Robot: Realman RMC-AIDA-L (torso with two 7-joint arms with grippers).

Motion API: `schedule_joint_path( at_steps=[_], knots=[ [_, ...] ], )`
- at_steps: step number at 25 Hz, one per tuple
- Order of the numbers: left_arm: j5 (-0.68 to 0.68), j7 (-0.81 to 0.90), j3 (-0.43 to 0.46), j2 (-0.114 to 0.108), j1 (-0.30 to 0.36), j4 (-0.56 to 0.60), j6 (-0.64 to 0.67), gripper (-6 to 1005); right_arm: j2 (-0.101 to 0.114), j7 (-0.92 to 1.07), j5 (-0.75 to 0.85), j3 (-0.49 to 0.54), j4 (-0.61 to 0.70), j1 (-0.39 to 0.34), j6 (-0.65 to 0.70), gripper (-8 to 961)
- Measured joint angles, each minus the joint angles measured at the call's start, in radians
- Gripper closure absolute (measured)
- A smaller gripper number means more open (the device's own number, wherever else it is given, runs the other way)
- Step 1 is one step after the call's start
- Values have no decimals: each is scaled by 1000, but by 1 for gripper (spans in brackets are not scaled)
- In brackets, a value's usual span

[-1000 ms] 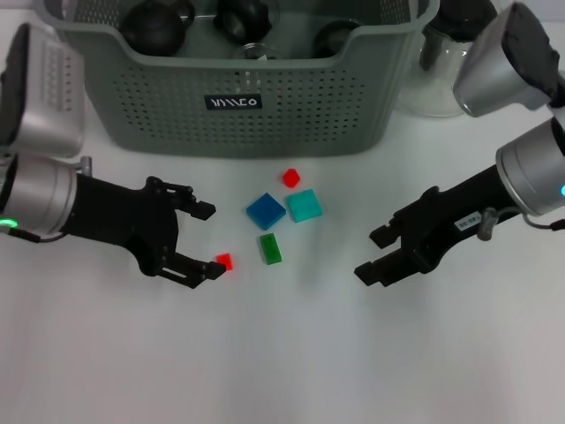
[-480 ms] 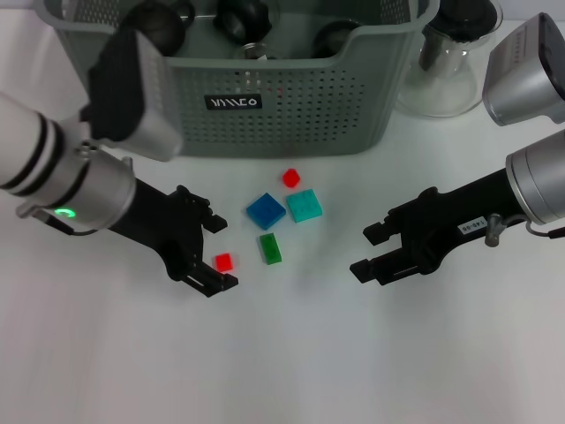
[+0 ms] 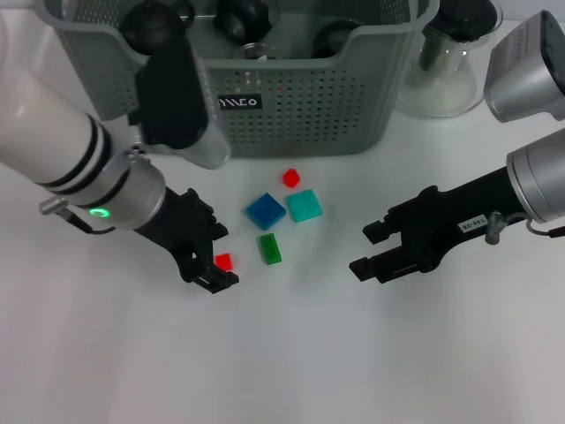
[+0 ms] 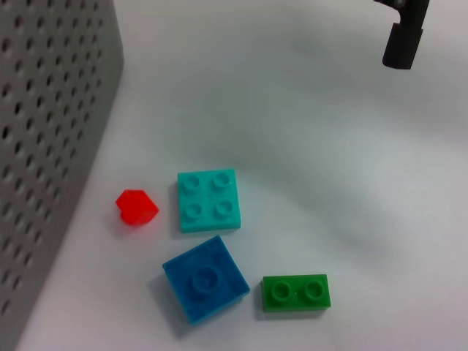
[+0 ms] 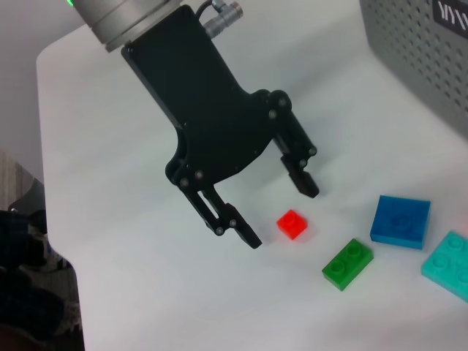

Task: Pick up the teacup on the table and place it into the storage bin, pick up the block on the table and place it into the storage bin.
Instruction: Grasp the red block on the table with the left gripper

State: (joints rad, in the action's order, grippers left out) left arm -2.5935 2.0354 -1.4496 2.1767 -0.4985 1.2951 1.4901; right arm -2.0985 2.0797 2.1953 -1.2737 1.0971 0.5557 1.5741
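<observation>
Left gripper point(image 3: 218, 256) spread wide, straddling small red block point(image 3: 223, 261) mid-table, nothing held. Right gripper point(image 3: 375, 250) open, idle. Storage bin point(image 3: 291, 110) at far edge. Lower squarely, centre block, then close.

Lab bench (bare white table point(image 3: 291, 362))

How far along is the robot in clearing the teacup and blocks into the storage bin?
Done: no teacup is left on the table, and dark rounded items lie in the storage bin. In hand: the open left gripper brackets a small red block, not yet gripped. Left: the blue block, teal block, green block and second red block. The right gripper waits open.
</observation>
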Motion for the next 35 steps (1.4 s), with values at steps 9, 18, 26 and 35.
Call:
schedule_joint_path(
  at_steps=[9, 18, 26, 35],
  knots=[
    [-72, 121, -99, 1, -19, 24, -18, 512, 0, 4, 0, -1, -1, 6, 0, 292],
    [-81, 137, -134, 2, -28, 7, -33, 519, -2, 4, 0, -3, -2, 7, 0, 290],
    [-113, 180, -176, 2, -41, -24, -68, 515, -2, 3, 0, -6, -3, 7, 0, 292],
    [-119, 194, -184, 2, -43, -25, -73, 524, -1, 3, 0, -1, -3, 7, 0, 294]
  ],
)
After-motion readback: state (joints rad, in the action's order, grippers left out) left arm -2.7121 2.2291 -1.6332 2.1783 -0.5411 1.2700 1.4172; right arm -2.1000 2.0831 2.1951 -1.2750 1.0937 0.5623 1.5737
